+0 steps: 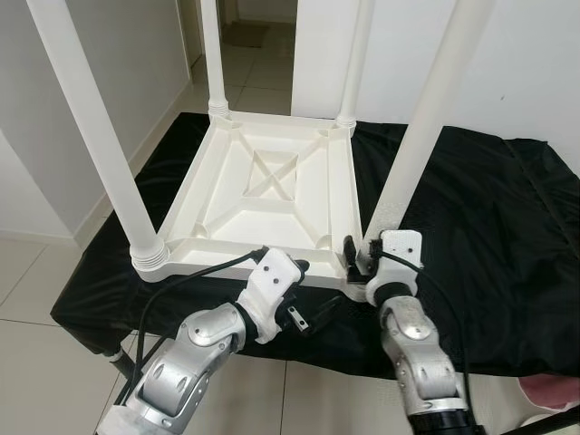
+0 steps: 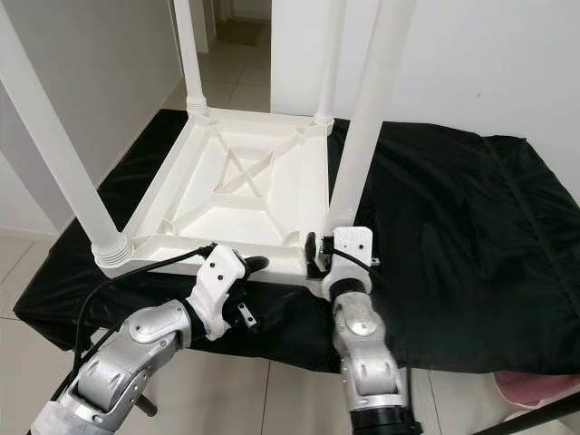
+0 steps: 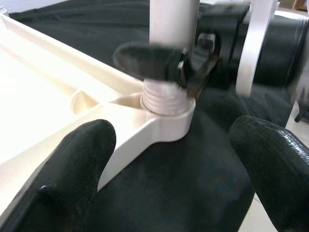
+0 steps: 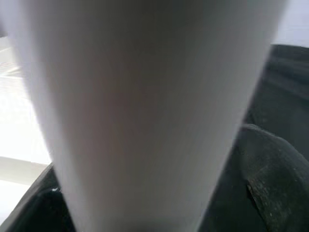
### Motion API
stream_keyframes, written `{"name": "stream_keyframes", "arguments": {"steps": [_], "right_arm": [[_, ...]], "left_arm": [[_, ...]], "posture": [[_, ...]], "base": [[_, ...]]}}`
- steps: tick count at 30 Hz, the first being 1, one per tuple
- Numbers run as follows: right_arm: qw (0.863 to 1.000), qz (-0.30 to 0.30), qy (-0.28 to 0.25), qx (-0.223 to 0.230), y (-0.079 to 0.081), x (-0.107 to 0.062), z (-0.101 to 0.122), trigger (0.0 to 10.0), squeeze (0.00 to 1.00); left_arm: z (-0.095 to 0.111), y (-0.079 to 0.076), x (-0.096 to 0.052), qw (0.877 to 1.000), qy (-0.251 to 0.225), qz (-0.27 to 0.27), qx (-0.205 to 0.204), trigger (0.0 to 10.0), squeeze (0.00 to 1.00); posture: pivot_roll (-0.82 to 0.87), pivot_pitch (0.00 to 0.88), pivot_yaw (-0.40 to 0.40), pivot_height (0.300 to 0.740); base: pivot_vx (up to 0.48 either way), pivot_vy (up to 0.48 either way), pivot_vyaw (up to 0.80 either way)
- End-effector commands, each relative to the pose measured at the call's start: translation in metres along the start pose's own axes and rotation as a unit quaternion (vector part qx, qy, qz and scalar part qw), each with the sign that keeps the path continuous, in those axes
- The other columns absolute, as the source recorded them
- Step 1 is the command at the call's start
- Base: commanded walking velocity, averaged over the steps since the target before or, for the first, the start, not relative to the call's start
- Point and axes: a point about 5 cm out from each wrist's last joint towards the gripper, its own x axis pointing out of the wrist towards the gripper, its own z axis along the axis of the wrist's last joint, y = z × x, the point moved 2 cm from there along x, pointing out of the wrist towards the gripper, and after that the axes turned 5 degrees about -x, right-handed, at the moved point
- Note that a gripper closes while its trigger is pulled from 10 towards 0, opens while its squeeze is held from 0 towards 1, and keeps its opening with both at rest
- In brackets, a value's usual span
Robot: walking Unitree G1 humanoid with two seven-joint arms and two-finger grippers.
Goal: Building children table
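Observation:
A white plastic children's table (image 1: 263,190) lies upside down on a black cloth, its legs pointing up. The near right leg (image 1: 426,127) stands in its threaded corner socket (image 3: 166,99). My right gripper (image 1: 360,256) is open around this leg just above the socket; the leg (image 4: 145,111) looms large in the right wrist view, with a black finger (image 4: 270,169) beside it. My left gripper (image 1: 313,290) is open at the table's front edge, left of that corner, holding nothing. Its two fingertips (image 3: 72,169) frame the socket in the left wrist view.
The black cloth (image 1: 471,199) covers a low platform with bare room to the right. The near left leg (image 1: 100,136) and two far legs (image 1: 213,54) stand upright. Tiled floor (image 1: 36,290) lies to the left, a white wall behind. Something pink (image 1: 548,391) sits at bottom right.

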Motion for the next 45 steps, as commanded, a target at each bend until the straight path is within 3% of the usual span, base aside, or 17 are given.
{"name": "stream_keyframes", "arguments": {"steps": [1, 18, 25, 31, 41, 43, 44, 45], "right_arm": [[1.000, 0.012, -0.006, 0.006, 0.000, 0.001, 0.001, 10.0, 0.00], [0.995, 0.099, -0.013, -0.017, -0.003, -0.003, -0.002, 10.0, 0.00], [0.978, 0.195, -0.013, -0.077, -0.009, -0.002, -0.011, 10.0, 0.00], [0.971, 0.225, -0.011, -0.086, -0.017, -0.001, -0.012, 10.0, 0.00], [0.957, 0.276, -0.016, -0.093, -0.016, 0.001, -0.014, 10.0, 0.00], [0.953, 0.287, -0.017, -0.096, -0.014, 0.003, -0.014, 9.7, 0.00], [0.950, 0.295, -0.017, -0.100, -0.013, 0.005, -0.014, 8.8, 0.00], [0.948, 0.302, -0.018, -0.104, -0.013, 0.007, -0.015, 6.0, 0.00]], "left_arm": [[-0.003, 0.001, -0.001, 1.000, 0.006, 0.003, 0.004, 10.0, 0.00], [-0.007, 0.001, -0.006, 1.000, 0.011, 0.012, -0.002, 10.0, 0.00], [-0.007, 0.001, -0.005, 1.000, 0.015, 0.007, 0.004, 10.0, 0.00], [-0.009, 0.000, -0.007, 1.000, 0.017, 0.008, 0.004, 10.0, 0.00], [-0.008, 0.000, -0.006, 1.000, 0.020, 0.004, 0.009, 10.0, 0.00], [-0.008, 0.000, -0.006, 1.000, 0.021, 0.004, 0.011, 10.0, 0.00], [-0.008, 0.001, -0.006, 1.000, 0.022, 0.003, 0.013, 10.0, 0.00], [-0.008, 0.001, -0.006, 1.000, 0.022, 0.002, 0.014, 10.0, 0.00]], "posture": [[-0.04, 0.020, -0.008, 0.740], [-0.03, 0.013, -0.014, 0.740], [-0.03, 0.007, -0.018, 0.740], [-0.02, 0.004, -0.019, 0.740], [-0.01, 0.000, -0.012, 0.740], [-0.01, 0.000, -0.010, 0.740], [-0.01, 0.000, -0.010, 0.740], [-0.01, 0.000, -0.010, 0.740]], "base": [[0.000, 0.000, 0.00], [0.000, 0.000, 0.00], [0.000, 0.000, 0.00], [0.000, 0.000, 0.00], [0.000, 0.000, 0.00], [0.000, 0.000, 0.00], [0.000, 0.000, 0.00], [0.000, 0.000, 0.00]]}}
